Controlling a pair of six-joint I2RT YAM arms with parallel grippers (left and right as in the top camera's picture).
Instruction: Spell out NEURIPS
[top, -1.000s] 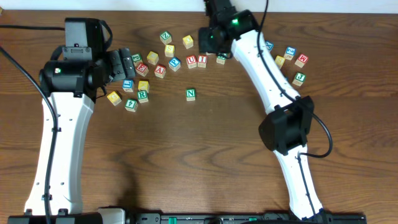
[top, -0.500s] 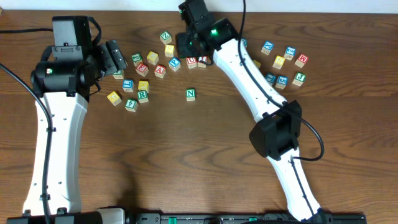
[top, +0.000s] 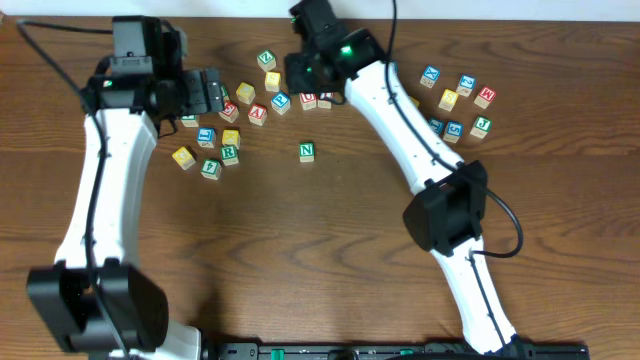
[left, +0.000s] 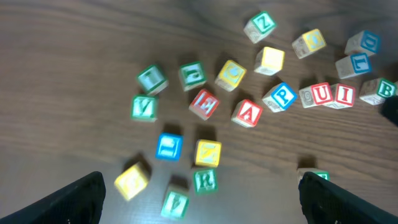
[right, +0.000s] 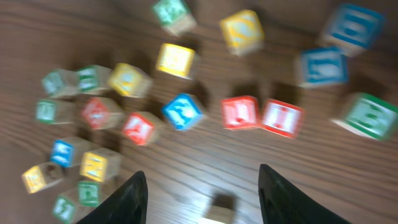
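**Letter cubes on a brown worktop (top: 300, 250).** Most of them are clustered near the far edge, left of centre.

- **N:** The green-framed N cube (top: 306, 151) stands alone, apart from the cluster and toward the worktop's middle.
- **U, I, P:** The red U cube (left: 321, 94) and I cube (left: 342, 94) sit side by side, touching. The blue P cube (left: 283, 96) lies just beside the U, turned at an angle.
- **Toward the left edge:** A red A cube (left: 249, 113) and the red E cube (left: 204, 103) come next, with a green V cube (left: 143, 107) beyond them.
- **Near side of the cluster:** Here are the green R cube (left: 205, 180) and the yellow cube (left: 132, 181).
- **Arms:** The left fingers (left: 74, 202) are spread wide and empty above this cluster. The right fingers (right: 127, 199) are only about half open and hold nothing, with the U and I ahead of them. The right wrist view is blurred.
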